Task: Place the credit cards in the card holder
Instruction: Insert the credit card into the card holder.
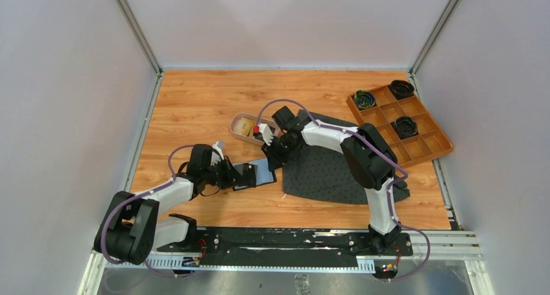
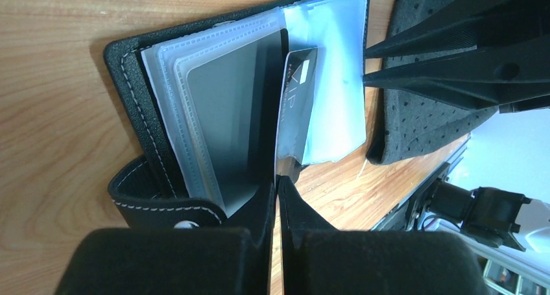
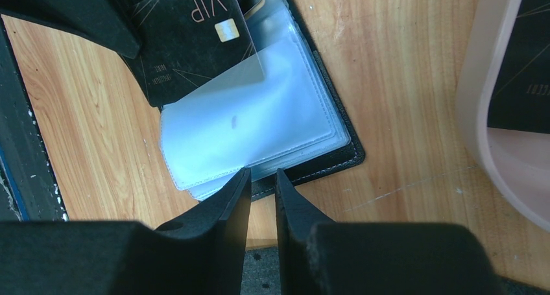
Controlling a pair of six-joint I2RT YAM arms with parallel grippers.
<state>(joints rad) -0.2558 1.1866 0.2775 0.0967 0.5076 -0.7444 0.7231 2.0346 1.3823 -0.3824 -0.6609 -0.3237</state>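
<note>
The black card holder lies open on the wood, its clear plastic sleeves fanned out. My left gripper is shut on the near edge of a black credit card marked VIP, which stands on edge among the sleeves. From the right wrist, the same credit card reaches partly under a clear sleeve. My right gripper hovers at the sleeves' free edge, its jaws a narrow gap apart with nothing between them. From above, both grippers meet at the holder.
A pinkish shallow tray behind the holder holds a gold card; its wall shows at the right, a dark card inside. A dark dotted mat lies under the right arm. An orange-brown compartmented box sits far right.
</note>
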